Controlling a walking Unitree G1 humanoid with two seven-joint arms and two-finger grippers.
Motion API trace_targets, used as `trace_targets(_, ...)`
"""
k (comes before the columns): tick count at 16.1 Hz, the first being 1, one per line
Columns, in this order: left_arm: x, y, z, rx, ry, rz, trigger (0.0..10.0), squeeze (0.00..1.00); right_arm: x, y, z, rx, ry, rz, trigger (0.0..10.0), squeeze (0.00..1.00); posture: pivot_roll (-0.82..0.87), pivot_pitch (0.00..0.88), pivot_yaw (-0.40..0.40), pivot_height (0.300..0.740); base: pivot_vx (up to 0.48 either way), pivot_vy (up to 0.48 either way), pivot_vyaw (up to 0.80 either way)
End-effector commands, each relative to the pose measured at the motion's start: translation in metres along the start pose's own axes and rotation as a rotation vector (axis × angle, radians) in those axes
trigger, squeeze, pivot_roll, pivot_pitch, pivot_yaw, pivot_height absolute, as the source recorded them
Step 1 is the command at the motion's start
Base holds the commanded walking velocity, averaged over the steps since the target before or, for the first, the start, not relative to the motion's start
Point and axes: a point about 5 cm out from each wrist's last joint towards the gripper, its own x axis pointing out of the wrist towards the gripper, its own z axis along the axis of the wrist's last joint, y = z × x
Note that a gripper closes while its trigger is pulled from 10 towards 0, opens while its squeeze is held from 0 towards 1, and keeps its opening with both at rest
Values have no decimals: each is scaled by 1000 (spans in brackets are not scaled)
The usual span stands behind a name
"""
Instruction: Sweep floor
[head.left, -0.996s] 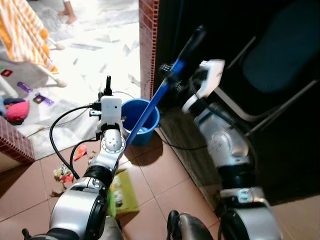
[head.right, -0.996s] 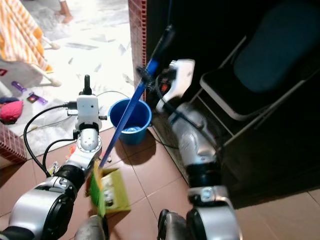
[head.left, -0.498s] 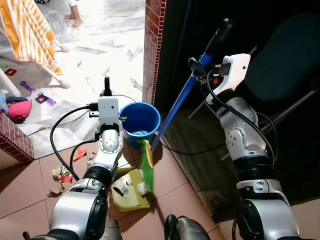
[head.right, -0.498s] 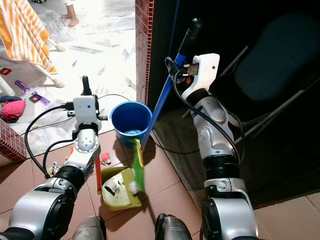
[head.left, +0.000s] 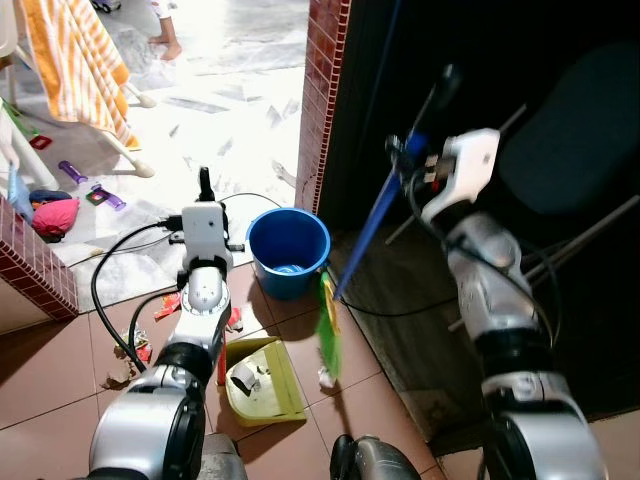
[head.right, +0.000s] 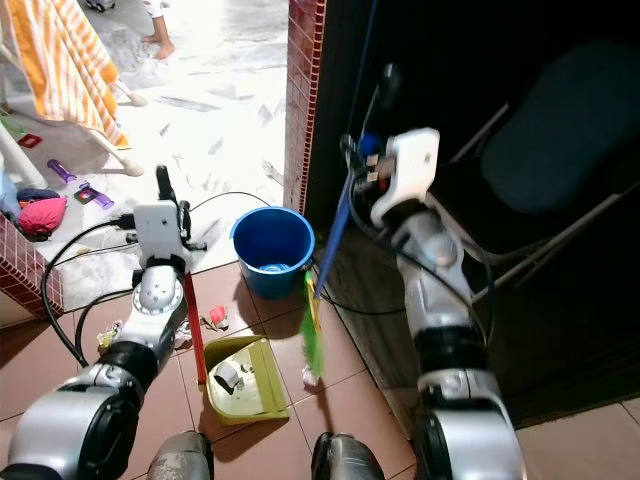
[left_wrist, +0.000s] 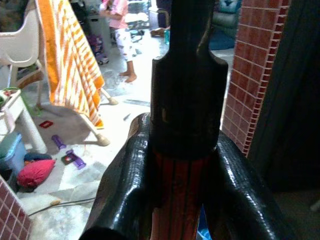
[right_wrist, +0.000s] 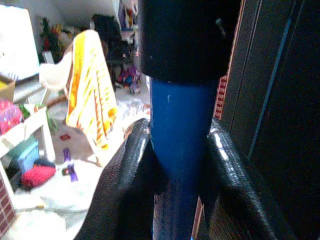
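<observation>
Terracotta floor tiles (head.left: 50, 370) fill the frame's bottom; right end effector (right_wrist: 175, 150) grips the broom (head.right: 330, 250), left end effector (left_wrist: 182, 165) clasps the dustpan handle (head.right: 193, 325).

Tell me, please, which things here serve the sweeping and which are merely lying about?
For the job: broom in right gripper; dustpan, red handle in left gripper; litter on tiles.

Lying about: blue bucket, folding chair, striped cloth, toys, cable.

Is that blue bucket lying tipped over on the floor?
No, the blue bucket stands upright on the tiles, its open mouth facing up.
</observation>
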Motion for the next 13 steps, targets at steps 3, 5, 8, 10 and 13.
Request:
trace_targets(3, -8, -14, -12, -93, 70, -79, 10000, 0, -4, 1, 3, -72, -31, -4, 10000, 0, -92, 0, -82, 740, 0, 0, 0)
trace_targets(5, -9, -15, -16, -149, 110, -106, 10000, 0, -7, 2, -1, -79, -18, -11, 10000, 0, -88, 0, -79, 740, 0, 0, 0)
trace_targets(8, -11, -27, -18, -191, 143, -185, 10000, 0, -8, 2, -4, -87, -6, -25, 10000, 0, -89, 0, -77, 740, 0, 0, 0)
trace_targets(10, -12, -31, -19, -210, 168, -215, 10000, 0, -7, 4, -8, -74, 17, -30, 10000, 0, -90, 0, -79, 740, 0, 0, 0)
trace_targets(13, -13, -39, -21, -215, 198, -260, 10000, 0, -2, 12, -12, 40, 46, -29, 10000, 0, -90, 0, -79, 740, 0, 0, 0)
